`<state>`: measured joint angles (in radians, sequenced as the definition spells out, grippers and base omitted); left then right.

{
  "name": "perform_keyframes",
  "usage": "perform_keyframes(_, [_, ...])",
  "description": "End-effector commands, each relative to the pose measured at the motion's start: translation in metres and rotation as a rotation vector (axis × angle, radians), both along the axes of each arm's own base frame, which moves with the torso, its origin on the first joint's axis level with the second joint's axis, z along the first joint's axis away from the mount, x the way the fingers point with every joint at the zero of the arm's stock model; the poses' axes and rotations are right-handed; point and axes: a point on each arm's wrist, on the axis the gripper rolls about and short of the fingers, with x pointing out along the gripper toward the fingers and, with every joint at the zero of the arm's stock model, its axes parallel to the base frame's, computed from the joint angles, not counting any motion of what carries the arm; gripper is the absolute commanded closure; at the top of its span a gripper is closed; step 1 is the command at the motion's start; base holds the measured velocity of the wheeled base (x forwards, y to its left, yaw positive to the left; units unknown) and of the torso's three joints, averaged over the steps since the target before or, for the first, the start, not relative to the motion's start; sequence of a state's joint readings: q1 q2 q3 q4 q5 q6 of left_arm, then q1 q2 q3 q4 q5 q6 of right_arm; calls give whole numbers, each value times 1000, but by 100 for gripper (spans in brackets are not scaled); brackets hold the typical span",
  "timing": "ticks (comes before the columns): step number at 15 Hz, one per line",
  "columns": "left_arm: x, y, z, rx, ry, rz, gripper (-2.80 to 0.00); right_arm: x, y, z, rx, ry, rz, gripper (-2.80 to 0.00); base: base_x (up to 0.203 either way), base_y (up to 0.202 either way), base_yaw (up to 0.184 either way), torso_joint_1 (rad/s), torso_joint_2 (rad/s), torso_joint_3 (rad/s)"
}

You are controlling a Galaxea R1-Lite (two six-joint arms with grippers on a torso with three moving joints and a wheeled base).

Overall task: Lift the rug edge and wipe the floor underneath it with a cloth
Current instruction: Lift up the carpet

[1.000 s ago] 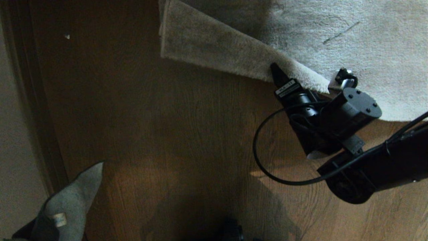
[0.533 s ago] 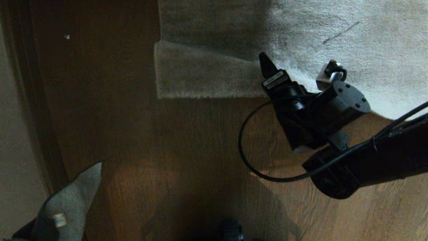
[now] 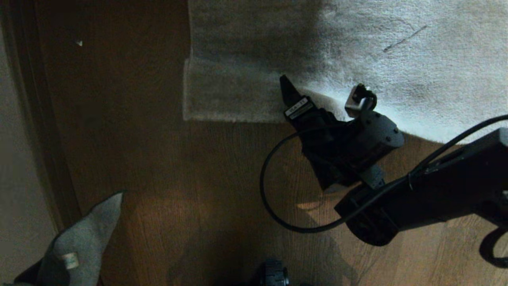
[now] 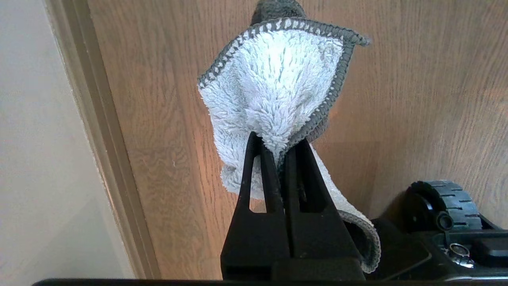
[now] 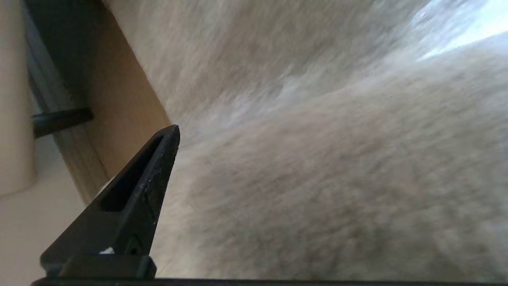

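The pale plush rug (image 3: 397,59) covers the far right, and the rug edge (image 3: 230,118) with its square corner is bent up off the brown wood floor (image 3: 198,178). My right gripper (image 3: 305,93) hovers at that edge, open. One black finger (image 5: 154,171) shows beside the pile, while the rug hides the other. At the near left my left gripper (image 4: 278,143) is shut on the pale grey cloth (image 4: 274,87), which hangs above the floor. The cloth (image 3: 79,238) shows its whitish tag in the head view.
A skirting board and pale wall (image 3: 24,159) run down the left side. A small light speck (image 3: 79,43) lies on the floor at the far left. My base's wheel (image 4: 444,202) sits close to the hanging cloth. The right arm's cable (image 3: 270,206) loops over the floor.
The rug edge was raised and slanted a second ago and has swung toward the near side, still raised. My right gripper has moved left along it. The left arm and cloth are still.
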<state>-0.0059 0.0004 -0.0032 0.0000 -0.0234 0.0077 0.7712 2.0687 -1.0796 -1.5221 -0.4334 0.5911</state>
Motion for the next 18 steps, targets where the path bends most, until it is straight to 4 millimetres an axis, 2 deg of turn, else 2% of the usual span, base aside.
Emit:
perform_keyframes(1, [0,0,0,0,1,0,0,1,12,-3,37,-32,19,-280,0,0,0,0,0,0])
perform_keyframes(5, [0,0,0,0,0,0,0,11,40,0,92,-84,53,-280,0,0,0,0,0,0])
perform_keyframes(7, [0,0,0,0,0,0,0,17,49,-5,98,-91,56,-280,0,0,0,0,0,0])
perform_keyframes(18, [0,0,0,0,0,0,0,17,49,-5,100,-92,58,-280,0,0,0,0,0,0])
